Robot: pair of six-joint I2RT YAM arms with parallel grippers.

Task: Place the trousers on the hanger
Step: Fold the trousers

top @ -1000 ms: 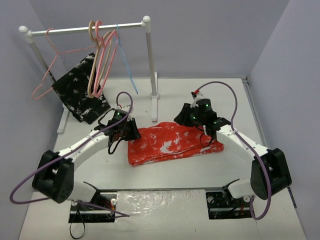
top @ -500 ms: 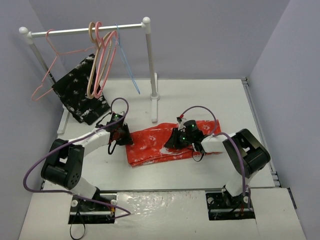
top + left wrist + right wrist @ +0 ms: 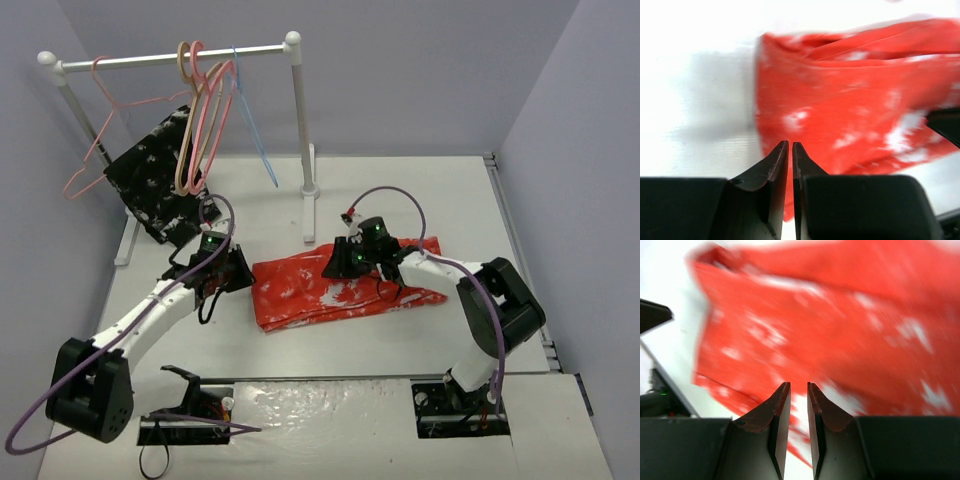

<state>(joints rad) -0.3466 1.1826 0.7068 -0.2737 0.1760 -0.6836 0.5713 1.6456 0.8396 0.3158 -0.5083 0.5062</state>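
Observation:
The red-orange, white-speckled trousers (image 3: pixel 320 292) lie folded flat on the table, also in the left wrist view (image 3: pixel 850 100) and the right wrist view (image 3: pixel 850 310). The light-blue wire hanger (image 3: pixel 257 142) hangs from the rack rail, far from both grippers. My left gripper (image 3: pixel 243 272) sits just off the trousers' left end. It is shut (image 3: pixel 790 143) with nothing between its fingers. My right gripper (image 3: pixel 333 262) hovers over the trousers' far edge near the middle. Its jaws (image 3: pixel 798 384) stand a narrow gap apart, holding nothing.
A white clothes rack (image 3: pixel 170 59) stands at the back left, its right post (image 3: pixel 303 130) and foot just behind the trousers. On it hang thick pink and beige hangers (image 3: pixel 205 110), a thin pink wire hanger (image 3: pixel 93 152) and a black speckled garment (image 3: pixel 160 190).
The left gripper closed and drew back a little left of the trousers' end. The right gripper swung down and left from just behind the trousers' far edge to over the cloth; the right part of the cloth shifted.

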